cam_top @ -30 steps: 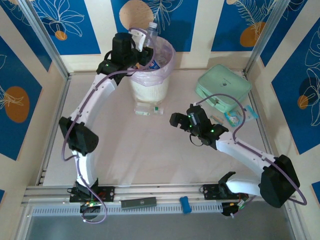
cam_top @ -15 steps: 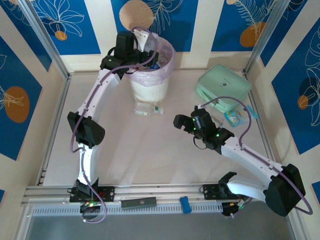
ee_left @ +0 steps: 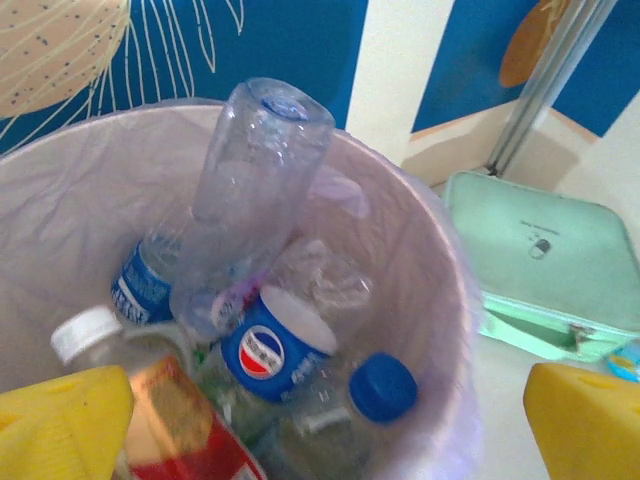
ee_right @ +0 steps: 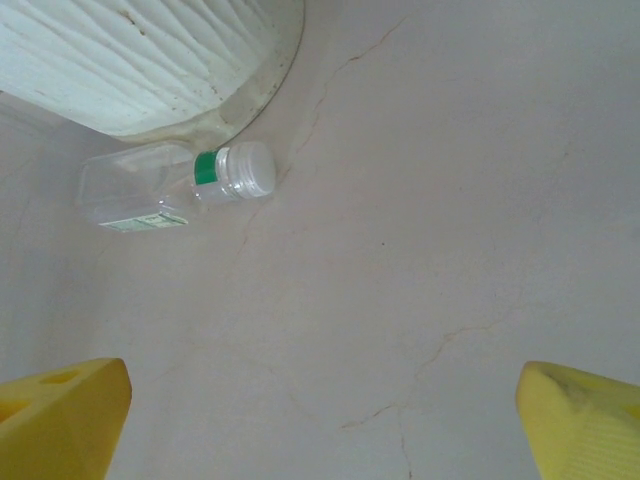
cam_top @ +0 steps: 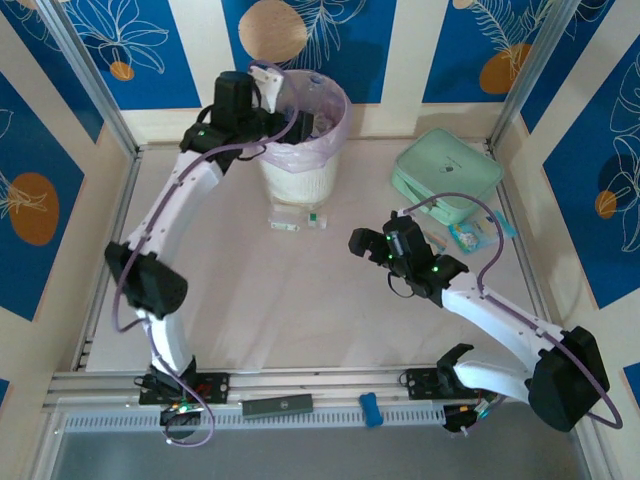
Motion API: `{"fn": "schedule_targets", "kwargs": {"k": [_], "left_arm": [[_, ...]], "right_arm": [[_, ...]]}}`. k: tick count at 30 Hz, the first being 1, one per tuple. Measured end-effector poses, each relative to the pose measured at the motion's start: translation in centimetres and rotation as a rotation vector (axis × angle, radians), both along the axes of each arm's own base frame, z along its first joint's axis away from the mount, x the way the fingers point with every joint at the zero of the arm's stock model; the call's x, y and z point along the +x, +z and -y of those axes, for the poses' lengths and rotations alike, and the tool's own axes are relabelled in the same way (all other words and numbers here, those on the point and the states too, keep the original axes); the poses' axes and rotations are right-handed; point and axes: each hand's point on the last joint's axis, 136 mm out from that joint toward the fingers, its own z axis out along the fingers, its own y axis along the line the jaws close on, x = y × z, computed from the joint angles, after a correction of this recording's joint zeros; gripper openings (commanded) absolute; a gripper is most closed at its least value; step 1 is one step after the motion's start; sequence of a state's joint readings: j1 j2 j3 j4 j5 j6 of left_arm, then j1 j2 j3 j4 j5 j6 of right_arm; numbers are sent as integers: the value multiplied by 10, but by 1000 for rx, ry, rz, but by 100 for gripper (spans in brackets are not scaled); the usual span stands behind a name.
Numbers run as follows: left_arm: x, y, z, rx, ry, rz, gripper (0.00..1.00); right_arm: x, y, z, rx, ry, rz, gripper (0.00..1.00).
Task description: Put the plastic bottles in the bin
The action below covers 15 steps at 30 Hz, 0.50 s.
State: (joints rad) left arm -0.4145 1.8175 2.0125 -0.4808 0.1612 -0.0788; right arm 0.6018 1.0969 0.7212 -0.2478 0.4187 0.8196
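The bin (cam_top: 300, 172), white with a pink bag, stands at the back of the table. My left gripper (cam_top: 268, 82) hangs open over its left rim. In the left wrist view the bin's pink lining (ee_left: 70, 210) holds several plastic bottles: a clear one (ee_left: 255, 185) lying base-up on top, a blue-labelled one (ee_left: 265, 352), a blue cap (ee_left: 383, 387) and a red-labelled one (ee_left: 190, 435). The left gripper (ee_left: 320, 430) holds nothing. One clear bottle (cam_top: 298, 219) with a green band lies on the table just in front of the bin, also in the right wrist view (ee_right: 170, 187). My right gripper (cam_top: 360, 243) is open and empty, right of it.
A mint green zip pouch (cam_top: 446, 175) lies at the back right, with small flat packets (cam_top: 468, 236) beside it. The bin's ribbed base (ee_right: 150, 60) stands just behind the lying bottle. Metal frame posts and patterned walls close in the table.
My left gripper has opened and let go of the clear bottle, which dropped into the bin; the arm moved a little toward the front. The right arm shifted slightly right, then stayed.
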Motion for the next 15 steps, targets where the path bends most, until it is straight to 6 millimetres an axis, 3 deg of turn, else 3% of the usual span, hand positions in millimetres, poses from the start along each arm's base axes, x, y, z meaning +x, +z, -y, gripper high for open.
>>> {"fn": "schedule_targets", "kwargs": {"k": [4, 8, 11, 15], "left_arm": [[-38, 10, -16, -65, 11, 39, 100], [-69, 2, -31, -122, 33, 57, 100], [-83, -21, -38, -148, 48, 36, 97], [-94, -78, -42, -150, 63, -61, 96]], "right_arm": [[1, -8, -1, -12, 2, -22, 99], [3, -14, -2, -16, 3, -38, 99], [5, -18, -4, -15, 7, -48, 99], [8, -21, -9, -10, 16, -57, 99]]}}
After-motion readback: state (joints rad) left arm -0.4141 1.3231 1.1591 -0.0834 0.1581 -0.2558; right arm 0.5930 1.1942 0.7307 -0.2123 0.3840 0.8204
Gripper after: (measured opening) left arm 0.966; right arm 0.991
